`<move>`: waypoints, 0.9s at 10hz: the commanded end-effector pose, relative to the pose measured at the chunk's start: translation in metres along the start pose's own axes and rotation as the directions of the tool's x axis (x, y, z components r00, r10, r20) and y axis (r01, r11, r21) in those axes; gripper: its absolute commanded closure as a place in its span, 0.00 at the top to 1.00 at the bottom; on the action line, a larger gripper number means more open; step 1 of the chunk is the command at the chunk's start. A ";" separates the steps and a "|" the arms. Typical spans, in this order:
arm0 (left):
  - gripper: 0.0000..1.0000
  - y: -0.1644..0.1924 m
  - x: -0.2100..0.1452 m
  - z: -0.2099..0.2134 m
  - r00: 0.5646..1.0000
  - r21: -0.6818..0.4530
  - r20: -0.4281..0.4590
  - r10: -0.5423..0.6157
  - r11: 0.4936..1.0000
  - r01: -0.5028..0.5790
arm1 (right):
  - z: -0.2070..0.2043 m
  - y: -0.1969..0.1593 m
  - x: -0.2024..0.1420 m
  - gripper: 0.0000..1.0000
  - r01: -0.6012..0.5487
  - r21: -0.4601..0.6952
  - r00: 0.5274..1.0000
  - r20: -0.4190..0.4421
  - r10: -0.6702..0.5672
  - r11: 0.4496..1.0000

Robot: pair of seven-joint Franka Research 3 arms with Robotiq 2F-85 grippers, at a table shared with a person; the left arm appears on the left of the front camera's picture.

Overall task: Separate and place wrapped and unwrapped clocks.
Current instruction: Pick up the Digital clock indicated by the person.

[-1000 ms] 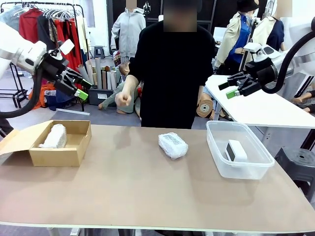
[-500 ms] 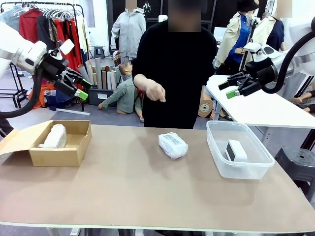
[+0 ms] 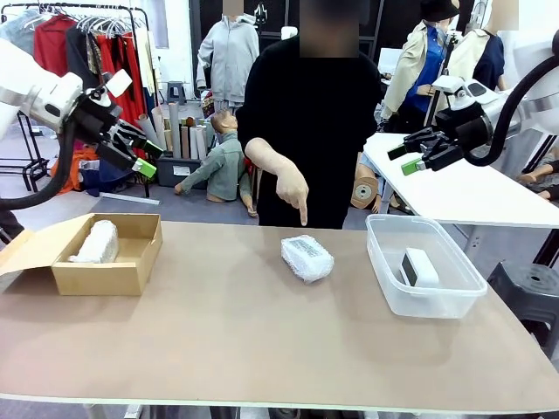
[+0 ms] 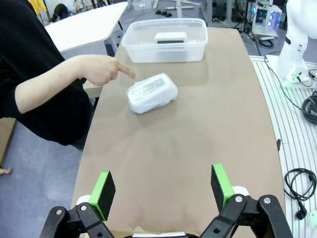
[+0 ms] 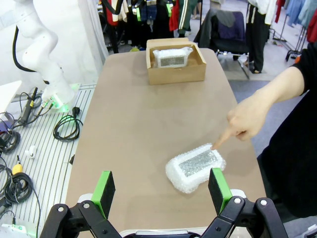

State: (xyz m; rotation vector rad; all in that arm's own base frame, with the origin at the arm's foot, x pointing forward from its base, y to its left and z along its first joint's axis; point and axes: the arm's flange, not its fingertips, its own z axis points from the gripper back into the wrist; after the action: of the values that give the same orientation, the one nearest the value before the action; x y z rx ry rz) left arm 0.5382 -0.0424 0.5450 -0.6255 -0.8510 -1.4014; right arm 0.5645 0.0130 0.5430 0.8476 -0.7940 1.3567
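So the person's hand [image 3: 293,188] points at the wrapped clock [image 3: 307,258] mid-table while left gripper [image 3: 147,159] and right gripper [image 3: 400,159] hang open and empty, so next one probably drops to grab it for the cardboard box [image 3: 96,279].

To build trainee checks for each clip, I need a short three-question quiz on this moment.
1. True or false: the bare white clock lies in the clear plastic bin.
2. Multiple choice: the person's hand points down at A) the clear plastic bin, B) the wrapped clock at mid-table, C) the wrapped clock in the cardboard box.
3. In a few words: how do the left gripper and the right gripper stand, and what do they hold?

Key: 1 true. 2 B. 3 both open, raised in the air, holding nothing.
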 end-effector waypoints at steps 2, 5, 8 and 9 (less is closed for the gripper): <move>1.00 0.000 0.000 0.001 1.000 -0.001 0.001 -0.001 1.000 0.001 | 0.001 0.000 0.001 1.00 -0.003 -0.003 1.000 -0.003 0.003 1.000; 1.00 0.000 0.000 0.001 1.000 -0.001 0.001 -0.001 1.000 0.001 | 0.001 0.000 0.001 1.00 -0.003 -0.003 1.000 -0.003 0.003 1.000; 1.00 0.000 0.000 0.001 1.000 -0.001 0.001 -0.001 1.000 0.001 | 0.001 0.000 0.001 1.00 -0.003 -0.003 1.000 -0.003 0.003 1.000; 1.00 0.000 0.000 0.001 1.000 -0.001 0.001 -0.001 1.000 0.001 | 0.001 0.000 0.001 1.00 -0.003 -0.003 1.000 -0.003 0.003 1.000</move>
State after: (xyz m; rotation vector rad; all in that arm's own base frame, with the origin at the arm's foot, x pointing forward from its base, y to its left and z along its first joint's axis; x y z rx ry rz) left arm 0.5382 -0.0424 0.5450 -0.6255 -0.8510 -1.4014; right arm 0.5645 0.0130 0.5430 0.8476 -0.7940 1.3567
